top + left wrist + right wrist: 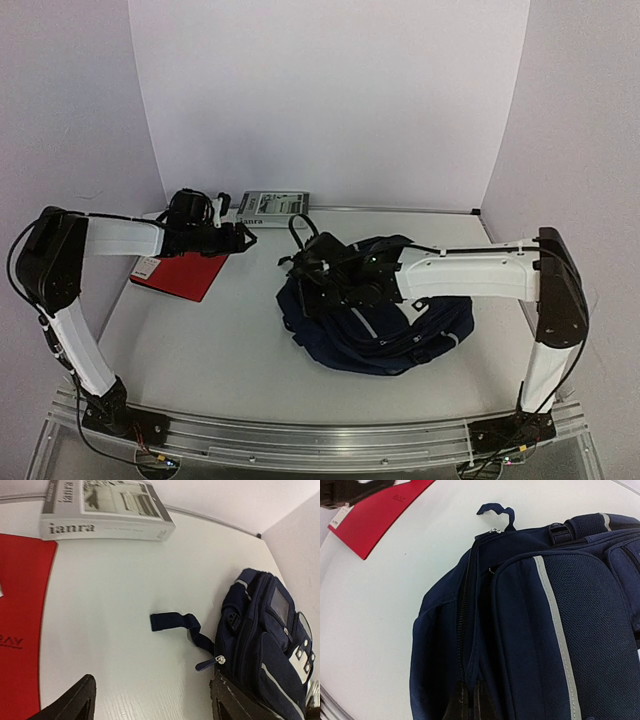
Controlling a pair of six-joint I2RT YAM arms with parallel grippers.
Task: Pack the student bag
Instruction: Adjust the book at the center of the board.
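White walls close in a pale table [220, 350], and the backpack [390, 320] lies slumped on its right half, nearer the middle than the edge. A red folder [185, 272] lies flat at the far left. Just beyond it, a grey-and-white book [272, 205] rests against the back wall.

Our right claw [470, 702] is pressed together on the backpack's navy fabric beside the main zip. It seems to be pinching a fold there, though the tips sit at the very edge of the wrist view. Our left claw [152, 695] is spread wide with nothing between its fingers. It hangs over the table by the folder's far right corner, well apart from the backpack. The zip's pull strap [175, 622] lies curled on the bare table between the two.

We judge the step in hand to be opening the backpack. From here we cannot tell whether the zip is parted.

To do it well, the right claw should hold its pinch and lift the fabric up and away, which keeps the mouth taut. The left should come down squarely over the pull strap and close on its loose end, not on the cloth beneath. Pulling along the zip's line should stop the soft backpack from dragging across the table.
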